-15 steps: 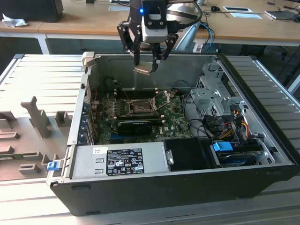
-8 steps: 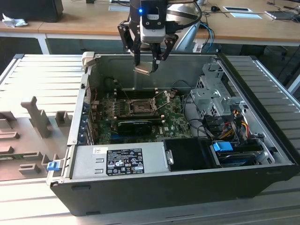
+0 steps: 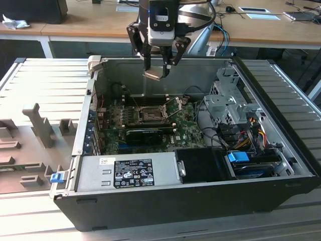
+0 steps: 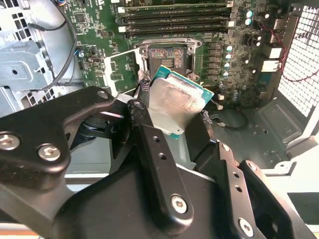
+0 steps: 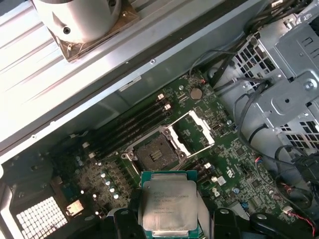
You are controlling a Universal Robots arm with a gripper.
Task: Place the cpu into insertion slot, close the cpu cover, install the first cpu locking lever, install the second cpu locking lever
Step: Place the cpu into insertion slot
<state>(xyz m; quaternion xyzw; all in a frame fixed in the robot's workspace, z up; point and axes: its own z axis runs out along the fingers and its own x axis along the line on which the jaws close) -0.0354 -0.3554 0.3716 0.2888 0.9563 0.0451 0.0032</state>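
Note:
My gripper (image 3: pixel 155 74) hangs above the open computer case (image 3: pixel 281 165), near its back wall, shut on the cpu (image 3: pixel 153 75). The cpu is a small square chip with a dull silver top and green edge, clamped tilted between the fingers in both wrist views (image 4: pixel 177 102) (image 5: pixel 168 201). Below it on the green motherboard lies the insertion slot (image 3: pixel 150 114) (image 4: pixel 167 55) (image 5: pixel 155 152), dark, uncovered and with nothing in it. The cpu cover (image 5: pixel 192 132) (image 4: pixel 122 69) stands swung open beside the slot. The cpu is well above the slot, not touching it.
Long black memory slots (image 4: pixel 174 15) run beside the socket. A grey power supply (image 3: pixel 130 173) fills the case's near side. A metal drive cage (image 3: pixel 225 100) with cables sits at the exterior view's right. A grey fixture tray (image 3: pixel 30 140) lies outside the case on the left.

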